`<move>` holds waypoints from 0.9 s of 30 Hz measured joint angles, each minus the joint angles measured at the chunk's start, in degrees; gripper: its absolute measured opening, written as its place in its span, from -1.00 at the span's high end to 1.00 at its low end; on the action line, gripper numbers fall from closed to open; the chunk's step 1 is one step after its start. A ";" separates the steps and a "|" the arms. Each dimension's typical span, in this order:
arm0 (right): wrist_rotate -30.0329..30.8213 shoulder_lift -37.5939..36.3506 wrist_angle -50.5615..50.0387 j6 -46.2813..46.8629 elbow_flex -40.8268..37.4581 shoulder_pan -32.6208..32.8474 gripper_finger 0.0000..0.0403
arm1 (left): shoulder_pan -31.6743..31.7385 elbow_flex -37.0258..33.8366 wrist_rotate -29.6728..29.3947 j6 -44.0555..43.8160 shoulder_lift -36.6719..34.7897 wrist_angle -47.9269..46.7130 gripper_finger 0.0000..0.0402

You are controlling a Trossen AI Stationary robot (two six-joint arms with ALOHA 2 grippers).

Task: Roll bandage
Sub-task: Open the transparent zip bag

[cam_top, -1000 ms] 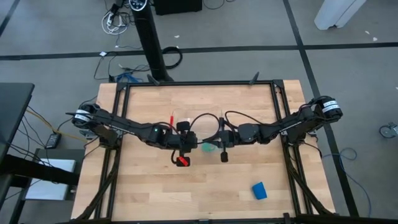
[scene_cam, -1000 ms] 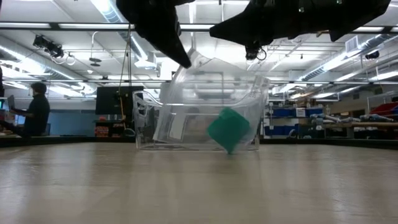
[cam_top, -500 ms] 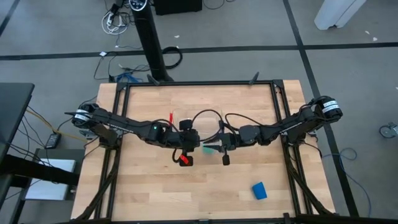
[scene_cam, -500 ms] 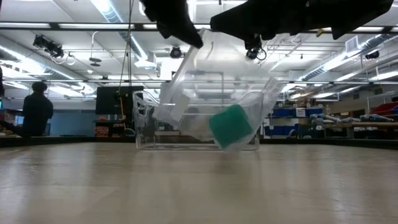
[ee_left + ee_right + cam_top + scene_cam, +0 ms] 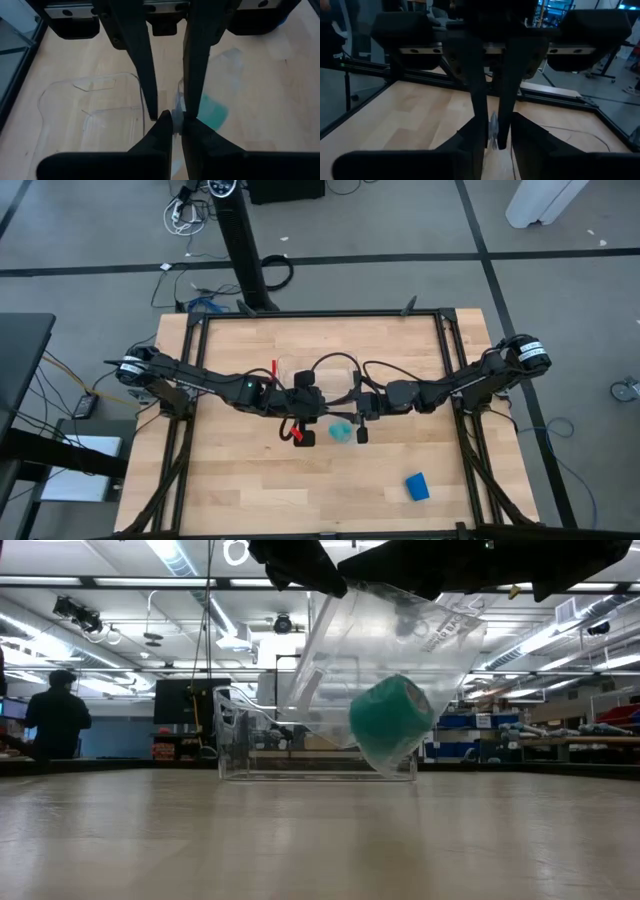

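Workshop shelving and strip lights fill the background, and a person [image 5: 57, 720] stands far off beyond the wooden table [image 5: 250, 490]. Both arms meet over the table's middle. The left gripper [image 5: 175, 119] has its fingers clamped on the thin edge of a clear plastic bag, which hangs tilted above the surface with a teal roll [image 5: 392, 730] in its lower corner. The right gripper [image 5: 493, 135] is at the same bag, its fingers a little apart with the plastic edge in the gap. A clear tray [image 5: 232, 740] lies flat behind them.

The bandage [image 5: 416, 487] is the teal roll in the bag; a separate compact blue piece sits near the table's front right corner, well apart from both grippers. I'd say the arms are busy with the bag that holds the bandage. Next, the bandage needs to come out of the bag.
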 joint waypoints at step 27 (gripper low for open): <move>3.07 -1.53 -0.98 -1.69 0.00 1.49 0.98 | -0.74 0.25 3.59 -6.59 -0.04 -8.68 0.85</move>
